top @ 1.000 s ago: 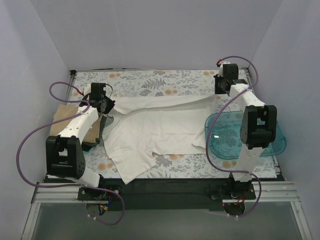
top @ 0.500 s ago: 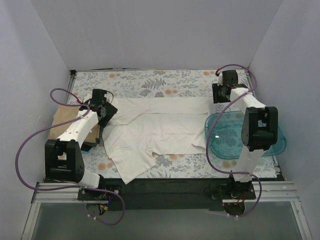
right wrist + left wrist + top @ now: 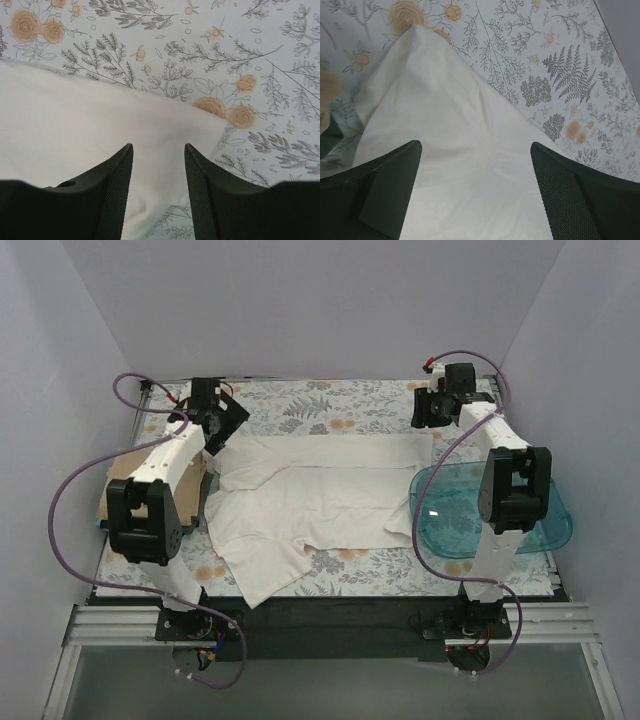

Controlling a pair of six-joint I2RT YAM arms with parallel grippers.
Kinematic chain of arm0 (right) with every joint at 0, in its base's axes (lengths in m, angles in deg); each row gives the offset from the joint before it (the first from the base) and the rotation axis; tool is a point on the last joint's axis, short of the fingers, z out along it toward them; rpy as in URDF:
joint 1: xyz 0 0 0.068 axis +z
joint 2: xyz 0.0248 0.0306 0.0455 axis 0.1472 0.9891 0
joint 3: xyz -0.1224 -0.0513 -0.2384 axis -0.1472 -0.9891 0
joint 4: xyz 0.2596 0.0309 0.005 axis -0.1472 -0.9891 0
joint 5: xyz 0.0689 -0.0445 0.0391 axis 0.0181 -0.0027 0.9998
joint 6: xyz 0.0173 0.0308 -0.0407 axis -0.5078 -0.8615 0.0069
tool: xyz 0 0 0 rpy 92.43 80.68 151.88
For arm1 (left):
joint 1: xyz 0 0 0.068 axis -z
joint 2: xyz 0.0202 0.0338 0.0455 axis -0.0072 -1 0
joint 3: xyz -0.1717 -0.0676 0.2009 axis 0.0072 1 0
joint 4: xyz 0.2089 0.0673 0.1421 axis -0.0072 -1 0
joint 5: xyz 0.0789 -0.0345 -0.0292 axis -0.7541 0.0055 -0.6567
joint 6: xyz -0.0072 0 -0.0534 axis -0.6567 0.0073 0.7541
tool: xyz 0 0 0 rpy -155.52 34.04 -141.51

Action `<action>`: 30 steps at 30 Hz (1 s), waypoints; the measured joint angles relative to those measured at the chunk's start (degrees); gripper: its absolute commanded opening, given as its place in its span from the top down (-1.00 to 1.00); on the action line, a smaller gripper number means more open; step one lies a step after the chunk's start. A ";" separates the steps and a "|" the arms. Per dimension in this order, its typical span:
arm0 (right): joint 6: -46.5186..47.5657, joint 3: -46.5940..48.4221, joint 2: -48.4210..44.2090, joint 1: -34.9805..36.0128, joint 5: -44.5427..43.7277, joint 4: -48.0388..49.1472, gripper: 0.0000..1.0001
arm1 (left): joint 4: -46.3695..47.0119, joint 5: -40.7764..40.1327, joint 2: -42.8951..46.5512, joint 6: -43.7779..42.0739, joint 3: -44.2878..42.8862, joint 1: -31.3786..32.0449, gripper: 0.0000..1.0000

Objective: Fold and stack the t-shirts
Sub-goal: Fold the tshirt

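White shirt spread across tabletop; pattern shows along far edge. Left fingers, right fingers released above its far corners.

Lab booth — blank walls, aluminium rail base

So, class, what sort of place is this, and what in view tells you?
Probably a robotics lab test cell: two white-and-black robot arms mounted at a floral-covered table, plain pale walls boxing it in, and a white cloth t-shirt spread for folding.
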 measured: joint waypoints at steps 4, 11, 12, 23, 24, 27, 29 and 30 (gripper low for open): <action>-1.05 2.60 5.38 0.09 2.51 -0.11 0.33 | 0.35 0.92 -9.11 -1.22 -3.91 0.17 -0.81; -2.16 3.91 13.29 0.33 1.86 -1.16 0.59 | -1.70 0.55 -21.35 -2.49 -10.23 0.37 -0.81; -2.43 4.33 14.10 0.35 1.29 -1.44 0.63 | -1.57 0.44 -22.05 -2.56 -11.17 0.37 -0.81; -4.13 20.76 24.68 0.44 -2.75 -3.32 0.70 | -7.34 -1.92 -36.89 -3.93 -33.16 -0.61 -0.85; -4.15 22.38 25.75 0.44 -2.84 -3.32 0.70 | -7.54 -1.90 -38.12 -4.00 -35.19 -0.90 -0.85; -4.15 27.87 29.05 0.46 -3.19 -4.20 0.69 | -7.65 -1.36 -42.40 -4.61 -42.14 -1.86 -0.89; -4.15 30.21 30.36 0.48 -3.41 -4.55 0.68 | -7.54 -0.79 -44.65 -5.05 -45.97 -2.34 -0.90; -4.04 31.39 31.06 0.48 -3.50 -4.85 0.62 | -7.19 -0.31 -46.05 -5.35 -48.13 -2.60 -0.89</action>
